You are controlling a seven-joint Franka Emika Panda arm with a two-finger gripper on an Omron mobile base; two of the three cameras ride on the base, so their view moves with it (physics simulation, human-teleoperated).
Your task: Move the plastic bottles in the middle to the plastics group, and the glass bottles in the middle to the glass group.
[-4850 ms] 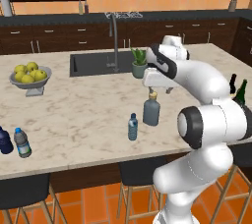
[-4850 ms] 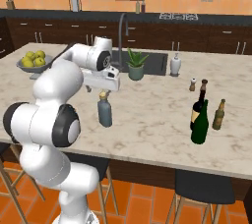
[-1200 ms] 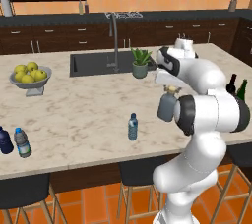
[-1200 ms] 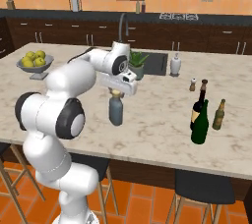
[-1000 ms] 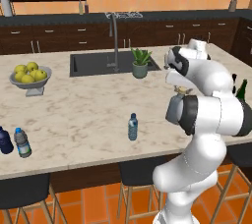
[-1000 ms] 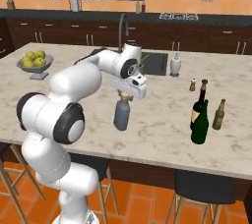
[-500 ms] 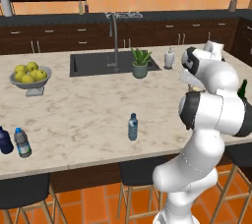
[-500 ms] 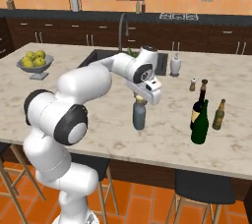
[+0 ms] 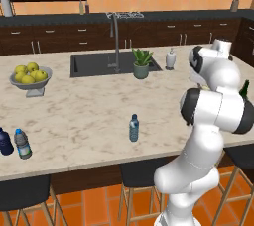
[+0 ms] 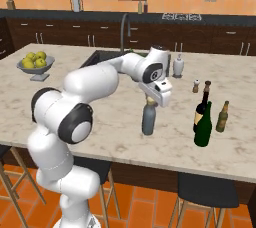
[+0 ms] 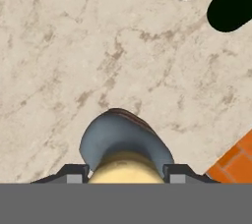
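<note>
A: End effector (image 10: pixel 150 101)?
B: Clamped on the tan stopper of the grey bottle (image 10: pixel 148 120). In the hand view the finger tips (image 11: pixel 74 172) sit on either side of the stopper, with the grey bottle's shoulder just beyond them.

A: Is the bottle on the tabletop (image 10: pixel 100 122) or lifted?
B: Upright, base at or just above the marble. Can't tell if it touches.

A: Where is it relative to the glass group?
B: Left of it in the right base view, near but apart. Green bottle (image 10: pixel 203 126) stands at the front, black bottle (image 10: pixel 202 109) with a pale label just behind it, brown bottle (image 10: pixel 221 117) just to their right. Two dark round shapes show at the top right of the hand view; the larger one is the green bottle, I think.

A: Water bottle?
B: Small clear one with a blue cap (image 9: pixel 133 128), upright near the front edge of the tabletop, mid-island, well apart from the arm.

A: Plastics group?
B: Far left front corner in the left base view: navy bottle (image 9: pixel 4 142) and clear bottle (image 9: pixel 22 143) side by side, just beside each other.

A: Anything else?
B: Fruit bowl (image 9: pixel 30 77) with yellow-green fruit at the left, sink (image 9: pixel 94 64) with faucet in the middle, plant (image 9: pixel 141 63) beside the sink, white dispenser (image 9: pixel 170 59) right of the plant. Small shaker (image 10: pixel 196 86) behind the black bottle.
</note>
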